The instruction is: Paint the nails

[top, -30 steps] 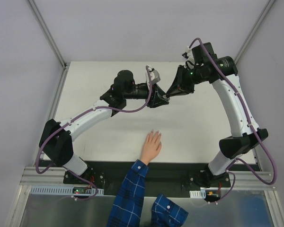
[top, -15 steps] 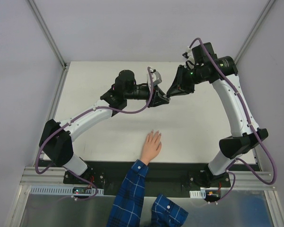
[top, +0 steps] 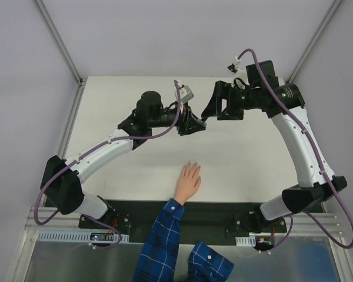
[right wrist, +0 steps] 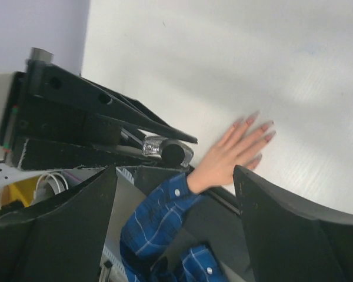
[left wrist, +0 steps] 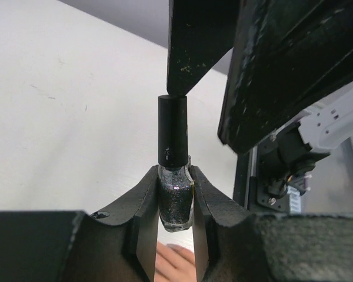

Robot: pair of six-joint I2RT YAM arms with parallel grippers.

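L gripper (top: 191, 123) clamped on nail polish bottle (left wrist: 175, 205), cap (left wrist: 173, 132) on. R gripper (top: 212, 110) has jaws apart, just beside it, mid-table (top: 253, 164). Nails (right wrist: 265, 126) are on hand (top: 188, 181), flat by table's near edge. Risk: R grabs cap off-centre, bottle twists in L's grip and polish spills.

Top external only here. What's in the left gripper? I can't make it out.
Observer: The left wrist view shows the left gripper shut on a small nail polish bottle with dark glittery contents.
Operator: Cap off?
Observer: No, the black cap is on the bottle.
Operator: Right gripper got anything?
Observer: No. In the right wrist view the right gripper is open, with nothing held between its fingers.
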